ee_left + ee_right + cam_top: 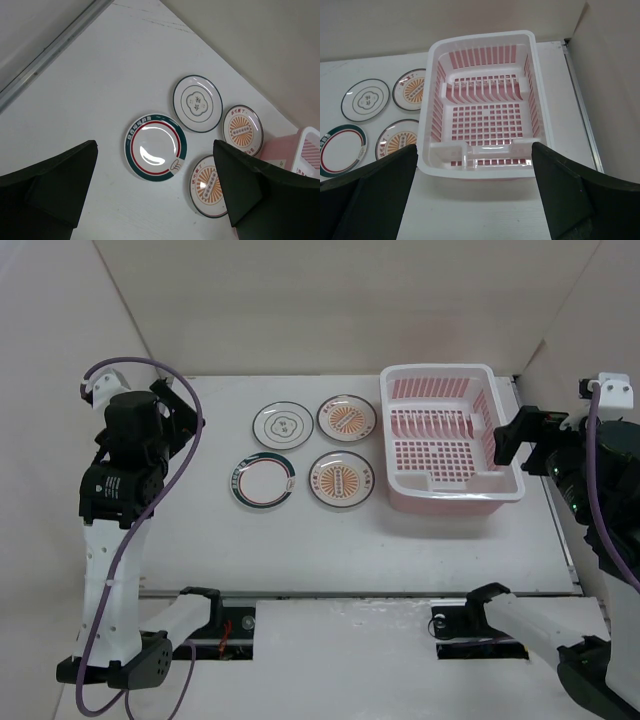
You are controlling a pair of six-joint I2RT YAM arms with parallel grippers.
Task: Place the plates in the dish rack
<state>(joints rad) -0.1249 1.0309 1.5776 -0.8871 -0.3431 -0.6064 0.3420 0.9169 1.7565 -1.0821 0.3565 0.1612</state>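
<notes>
White tabletop (300,550) boxed in by pale walls carries everything. The four plates lie flat on it in a two-by-two block left of centre, close together but not touching. The dark-rimmed plate (280,425) and one orange sunburst plate (346,417) form the far row. The green-rimmed plate (264,481) and the second sunburst plate (340,480) form the near row. Just right of the sunburst pair sits the dish rack (436,370), pink with a white rim, its upright dividers crossing the middle and nothing slotted in.

Farther out, the left gripper (154,145) hangs above the table to the left of the plates. Its jaws are spread wide and empty, and its camera frames the green-rimmed plate between the fingers. The right gripper (474,145) is raised at the rack's right side, jaws equally wide apart and holding nothing, looking down into the rack.

No plate is loaded, so the task looks to be at its very start, with the reach for a first plate still to come. The green-rimmed plate seems the left arm's natural pick. A plate lying flat probably needs a pinch at the raised rim. It then has to be tipped upright and lowered between two dividers.
</notes>
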